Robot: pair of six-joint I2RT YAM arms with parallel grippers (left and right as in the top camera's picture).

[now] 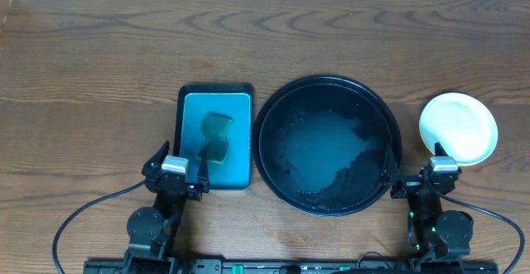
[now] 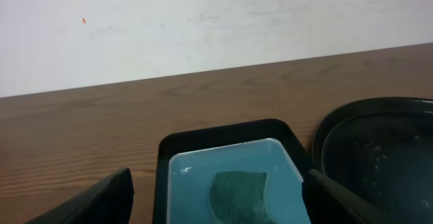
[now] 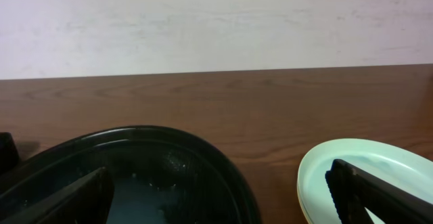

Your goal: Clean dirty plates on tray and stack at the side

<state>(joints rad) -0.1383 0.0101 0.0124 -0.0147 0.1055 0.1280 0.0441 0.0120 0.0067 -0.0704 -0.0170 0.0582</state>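
The large round black tray (image 1: pixel 273 108) lies mid-table with no plate on it, only a wet, smeared floor. It also shows as the tray (image 2: pixel 369 107) and the tray (image 3: pixel 162 135) in the wrist views. To its right, on bare wood, stand the plates (image 1: pixel 458 125), a pale mint one on top. The right wrist view shows the plates (image 3: pixel 352 155) with a yellowish edge beneath. My right gripper (image 1: pixel 416 168) (image 3: pixel 220 198) stands open, one finger over the tray rim, the other over the plates. My left gripper (image 1: pixel 180 162) (image 2: pixel 216 205) is open, holding nothing.
A rectangular teal tray (image 1: pixel 192 117) with a black rim lies left of the round tray and holds a dark green sponge (image 1: pixel 216 136). The sponge (image 2: pixel 238 191) lies between my left fingers' line of sight. A pale wall runs behind the table.
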